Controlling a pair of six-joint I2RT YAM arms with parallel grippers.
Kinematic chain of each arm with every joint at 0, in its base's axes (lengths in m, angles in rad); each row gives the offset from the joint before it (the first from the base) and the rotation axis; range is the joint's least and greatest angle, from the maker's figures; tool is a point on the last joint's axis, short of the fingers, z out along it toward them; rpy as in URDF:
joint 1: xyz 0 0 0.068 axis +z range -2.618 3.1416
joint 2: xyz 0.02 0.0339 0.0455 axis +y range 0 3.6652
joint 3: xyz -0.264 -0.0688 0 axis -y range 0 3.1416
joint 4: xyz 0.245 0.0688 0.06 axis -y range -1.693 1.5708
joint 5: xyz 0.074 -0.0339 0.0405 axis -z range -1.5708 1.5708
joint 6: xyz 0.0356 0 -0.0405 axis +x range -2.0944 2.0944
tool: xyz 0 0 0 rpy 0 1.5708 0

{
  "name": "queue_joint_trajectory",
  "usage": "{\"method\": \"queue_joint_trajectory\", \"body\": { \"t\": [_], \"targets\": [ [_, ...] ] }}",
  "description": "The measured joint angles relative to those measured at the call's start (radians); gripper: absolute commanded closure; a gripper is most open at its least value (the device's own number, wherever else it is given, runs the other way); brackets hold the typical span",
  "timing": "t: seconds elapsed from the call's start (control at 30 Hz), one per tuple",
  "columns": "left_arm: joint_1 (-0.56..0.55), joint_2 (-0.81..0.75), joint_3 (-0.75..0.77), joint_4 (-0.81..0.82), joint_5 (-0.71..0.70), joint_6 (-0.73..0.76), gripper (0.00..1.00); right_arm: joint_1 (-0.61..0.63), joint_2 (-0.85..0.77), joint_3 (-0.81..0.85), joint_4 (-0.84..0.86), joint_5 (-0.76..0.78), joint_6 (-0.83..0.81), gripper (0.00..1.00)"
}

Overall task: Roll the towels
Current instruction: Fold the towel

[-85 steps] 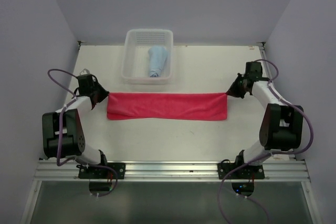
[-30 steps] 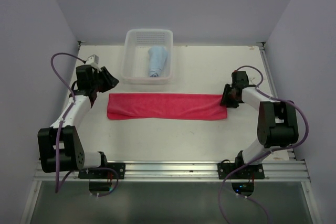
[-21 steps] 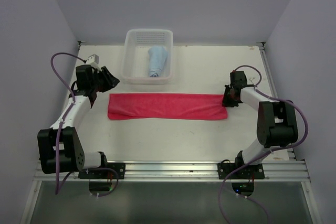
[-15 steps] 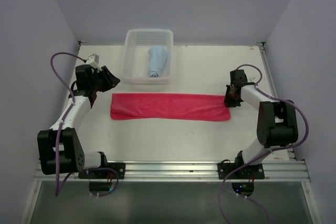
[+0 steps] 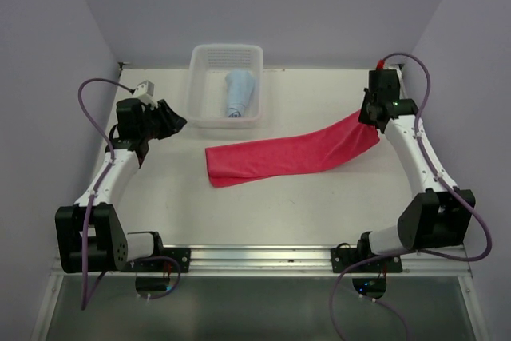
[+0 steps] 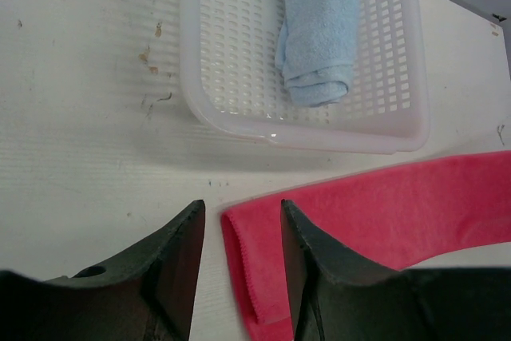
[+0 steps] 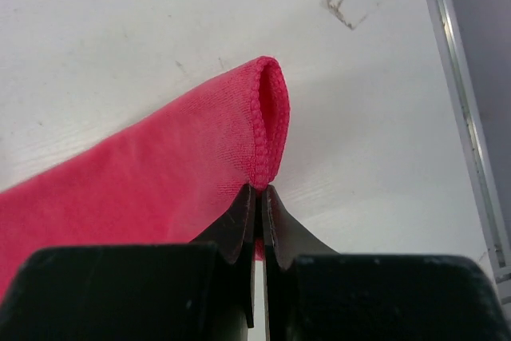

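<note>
Towel (image 5: 291, 156) (pink) stretching diagonally from basket (image 5: 209, 120); right jaws clamping far end, left jaws half-open, empty, hovering at basket-side end.

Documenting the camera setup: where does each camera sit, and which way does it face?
Top external: above and behind the arms, looking down at the table; both arms show.
Left wrist: looks down at the basket and blue towel past the open left gripper.
Right wrist: looks down along the shut right gripper pinching the pink towel.
Shared: the pink towel appears in all three.
</note>
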Motion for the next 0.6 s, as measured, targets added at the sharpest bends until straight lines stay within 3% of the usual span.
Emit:
{"method": "queue_joint_trajectory", "body": {
  "t": [0.23, 0.6],
  "targets": [
    [-0.008, -0.001, 0.000, -0.001, 0.004, 0.008, 0.52, 0.283, 0.027, 0.130, -0.033, 0.012, -0.012, 1.00],
    [-0.011, -0.001, 0.000, -0.001, 0.009, 0.008, 0.51, 0.509, 0.196, 0.264, -0.057, -0.155, 0.105, 1.00]
  ]
}}
